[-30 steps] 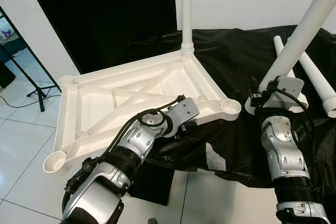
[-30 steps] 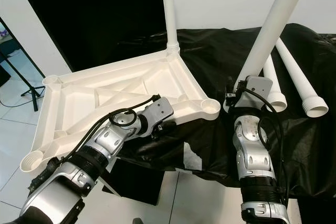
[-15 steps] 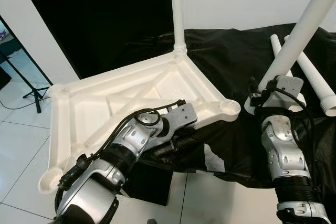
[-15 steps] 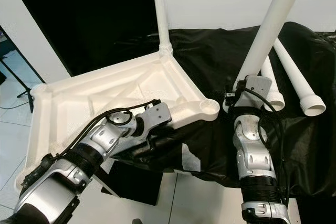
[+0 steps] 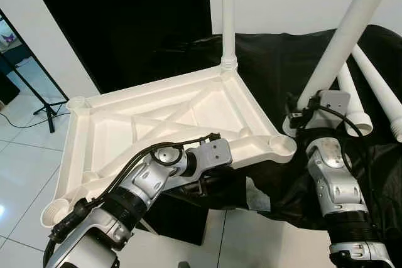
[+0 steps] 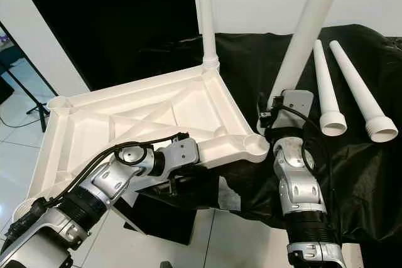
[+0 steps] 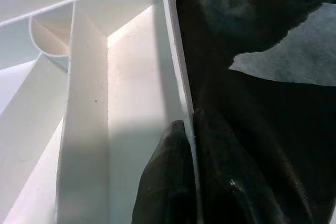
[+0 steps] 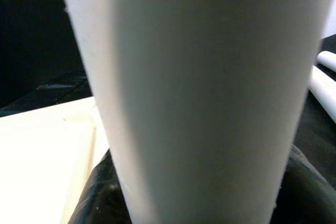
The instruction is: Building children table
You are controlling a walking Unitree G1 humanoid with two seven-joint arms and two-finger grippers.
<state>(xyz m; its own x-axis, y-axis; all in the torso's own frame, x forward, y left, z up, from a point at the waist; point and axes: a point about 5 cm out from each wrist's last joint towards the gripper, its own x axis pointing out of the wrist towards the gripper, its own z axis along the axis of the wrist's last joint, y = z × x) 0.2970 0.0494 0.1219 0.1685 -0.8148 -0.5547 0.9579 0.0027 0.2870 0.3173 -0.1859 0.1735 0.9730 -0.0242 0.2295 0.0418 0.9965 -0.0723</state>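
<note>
- The black-draped worktop (image 5: 276, 73) carries the upturned white plastic tabletop (image 5: 157, 117), ribbed underside up, its left part overhanging the worktop edge above the tiled floor (image 5: 25, 161).
- Progress, as I judge it: one leg of four is in. The fitted leg (image 5: 227, 10) stands upright in the far corner socket; the other three corner sockets are open, among them the near right socket (image 5: 282, 144).
- The second leg (image 5: 342, 36) is held tilted by the right pincer (image 5: 300, 112), its wide foot low beside that near right socket but not yet seated. The right wrist view has the leg between the pincer's black fingers (image 8: 97, 203), closed around it.
- Two spare legs (image 6: 352, 92) lie side by side on the cloth to the right, well apart from the tabletop.
- The left pincer (image 7: 191, 182) is pinched narrow on the tabletop's near rim, one finger inside the wall and one outside, steadying the piece.
- Left to do: seat the held leg, then fit the two spares.
- Against the pictures of a second and half a second ago: the tabletop, tipped up on its left side half a second back, lies flatter now, and the near right socket has come closer to the held leg's foot. The head camera has also shifted, so part of the change is only framing. Both pincers keep their grips.
</note>
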